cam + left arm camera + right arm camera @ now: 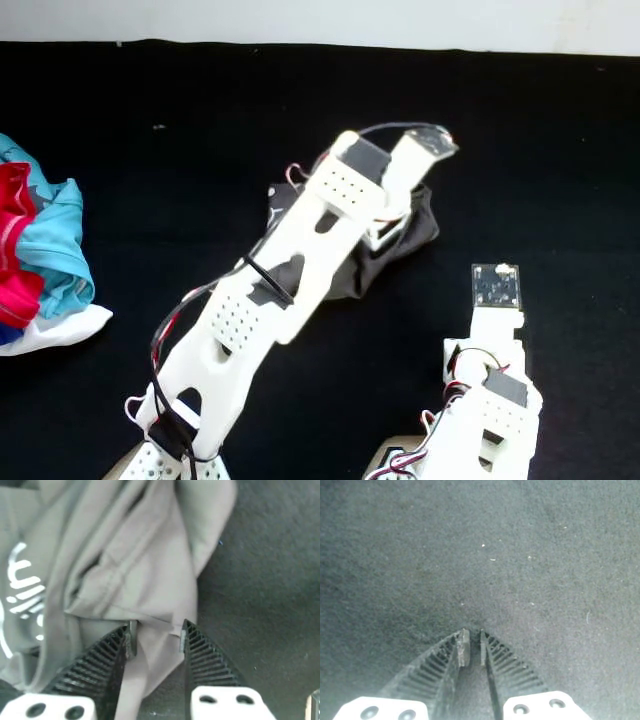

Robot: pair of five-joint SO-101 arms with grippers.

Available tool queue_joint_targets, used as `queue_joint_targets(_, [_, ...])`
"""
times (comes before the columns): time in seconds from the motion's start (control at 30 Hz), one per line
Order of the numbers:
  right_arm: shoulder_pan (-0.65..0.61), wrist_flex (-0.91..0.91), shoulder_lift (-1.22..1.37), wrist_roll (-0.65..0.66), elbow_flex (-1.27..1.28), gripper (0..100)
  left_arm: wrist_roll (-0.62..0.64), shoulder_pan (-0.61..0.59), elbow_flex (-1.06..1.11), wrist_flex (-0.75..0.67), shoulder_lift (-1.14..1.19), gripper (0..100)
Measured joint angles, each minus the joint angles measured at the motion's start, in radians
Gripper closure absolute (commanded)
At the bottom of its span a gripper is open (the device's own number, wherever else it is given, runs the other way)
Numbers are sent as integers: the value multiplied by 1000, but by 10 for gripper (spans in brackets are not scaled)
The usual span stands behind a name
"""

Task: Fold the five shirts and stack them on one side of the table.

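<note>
Left arm (270,300) stretched out with jaws parted; right arm (495,400) tucked back with jaws nearly closed.
In the high view the left arm runs from its base at the near left edge up and rightward to mid-frame, its links almost in a straight line and its wrist bent down at the far end. Its wrist view has the two ribbed black jaws spread, with a clear gap between their tips. The right arm sits at the near right, folded close over its base, its wrist out ahead and pointing down. Its wrist view has the jaws drawn almost together, a thin slit between the tips. The two arms stand well apart.
</note>
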Motion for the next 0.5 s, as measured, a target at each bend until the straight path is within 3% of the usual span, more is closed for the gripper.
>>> queue_joint_targets(0.5, [0,0,0,0,0,943,2,-25,6,-123,63,849])
